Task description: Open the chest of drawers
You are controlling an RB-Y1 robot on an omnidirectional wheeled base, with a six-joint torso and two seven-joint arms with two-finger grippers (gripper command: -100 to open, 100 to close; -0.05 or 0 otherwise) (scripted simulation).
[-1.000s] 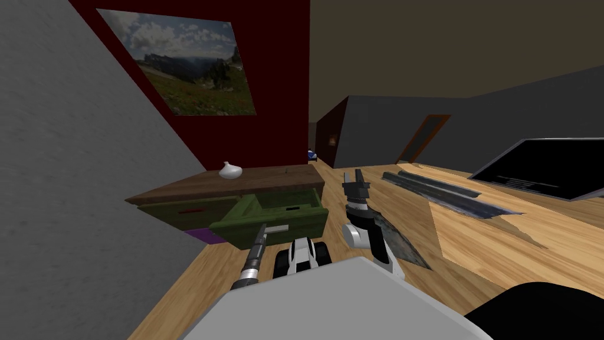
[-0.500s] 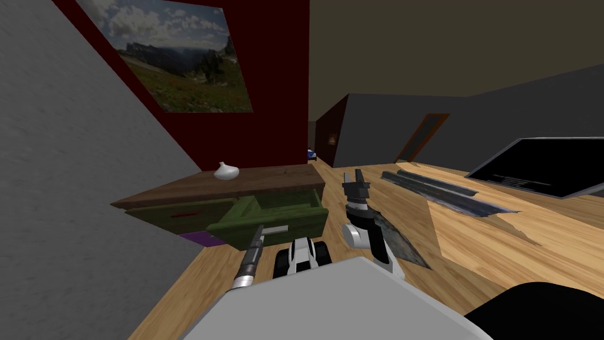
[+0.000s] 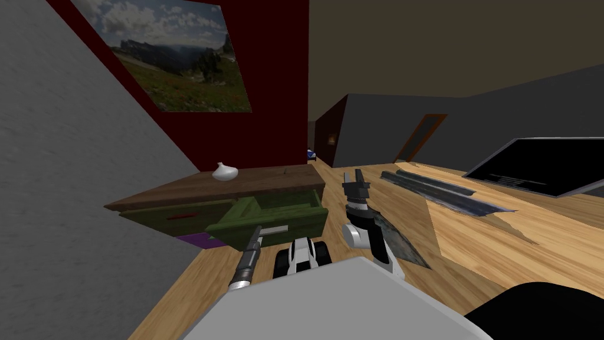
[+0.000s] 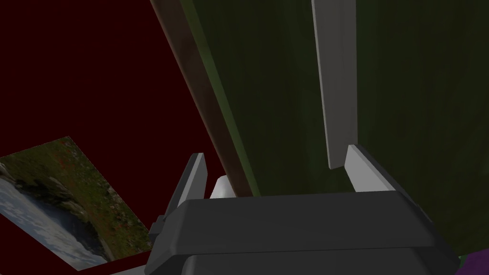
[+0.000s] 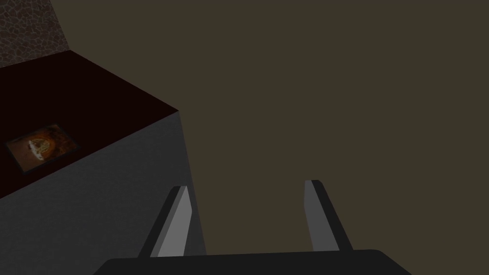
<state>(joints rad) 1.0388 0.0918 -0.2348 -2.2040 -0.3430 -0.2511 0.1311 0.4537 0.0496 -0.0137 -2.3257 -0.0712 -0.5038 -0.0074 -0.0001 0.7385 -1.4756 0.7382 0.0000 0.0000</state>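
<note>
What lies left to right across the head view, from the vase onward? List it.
Small white vase, light grey bar handle on the pulled-out green drawer, right gripper, long dark strips, black flat panel.

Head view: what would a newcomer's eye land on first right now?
The green drawer pulled out of the chest of drawers against the dark red wall, with the left gripper open at its light grey handle. Next, the big landscape picture on that wall, and the white vase on the chest's brown top. The right gripper stands raised and open, right of the chest.
</note>
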